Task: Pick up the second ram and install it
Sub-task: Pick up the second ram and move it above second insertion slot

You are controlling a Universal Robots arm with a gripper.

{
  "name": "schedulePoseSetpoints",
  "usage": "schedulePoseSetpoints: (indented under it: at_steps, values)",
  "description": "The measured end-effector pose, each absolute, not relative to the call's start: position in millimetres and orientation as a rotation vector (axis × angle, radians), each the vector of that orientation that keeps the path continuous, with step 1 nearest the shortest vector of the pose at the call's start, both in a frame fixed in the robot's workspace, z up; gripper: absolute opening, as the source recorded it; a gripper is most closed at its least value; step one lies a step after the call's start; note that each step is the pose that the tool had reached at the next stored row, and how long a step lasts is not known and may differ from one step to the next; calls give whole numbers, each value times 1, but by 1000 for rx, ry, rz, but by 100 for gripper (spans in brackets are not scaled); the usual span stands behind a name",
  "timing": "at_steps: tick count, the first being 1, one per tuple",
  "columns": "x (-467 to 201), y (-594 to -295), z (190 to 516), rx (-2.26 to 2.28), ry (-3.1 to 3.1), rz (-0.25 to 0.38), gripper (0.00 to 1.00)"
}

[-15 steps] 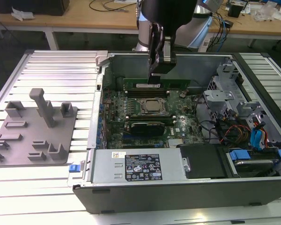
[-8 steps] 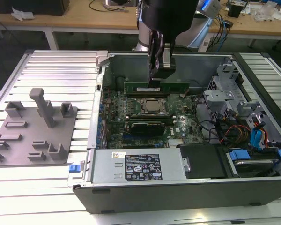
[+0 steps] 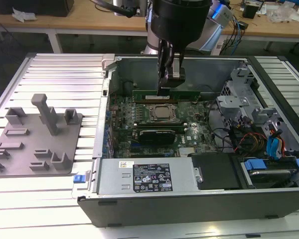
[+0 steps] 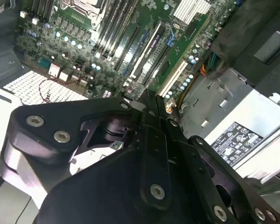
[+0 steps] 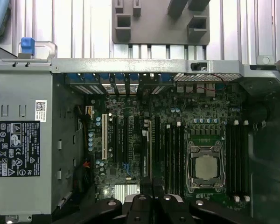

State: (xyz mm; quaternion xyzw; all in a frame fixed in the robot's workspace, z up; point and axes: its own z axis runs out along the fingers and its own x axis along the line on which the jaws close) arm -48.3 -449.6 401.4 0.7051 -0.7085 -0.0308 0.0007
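Nearest the exterior view is the silver metal power-supply box (image 3: 114, 181) with its label sticker, set inside the front wall of the open black computer case (image 3: 189, 205). The case sits on a ribbed aluminium table (image 3: 55, 69). A pale wooden bench (image 3: 79, 20) with cables on it runs along the back of the room.

On the exterior view's left, a grey plastic fixture tray (image 3: 40, 142) with upright holders lies on the table, just beside the case. Inside the case is the green motherboard (image 3: 123, 105), with the silver CPU square (image 3: 163, 112) at its middle and a wider black rectangular card (image 3: 157, 134) standing just in front of it. Further right are grey metal drive cages (image 3: 239, 107) and blue plastic tabs (image 3: 274, 147).

The black gripper (image 3: 170, 85) reaches down from above, on the far side of the CPU. Its fingers are clamped on the second ram (image 3: 189, 93) — a long, thin green circuit-board stick, gripped near mid-length. The stick lies level, running from the exterior view's left to its right over the memory slots behind the CPU. It is not yet seated in a slot.

In the first wrist view the gripper (image 5: 151, 201) hangs over the board with the CPU (image 5: 206, 166) beside it.
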Motion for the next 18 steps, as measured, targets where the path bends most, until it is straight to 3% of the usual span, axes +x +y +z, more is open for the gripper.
schedulePoseSetpoints:
  at_steps: [18]
  values:
    - [-48,-406,370,2237,-2245,-149,9]
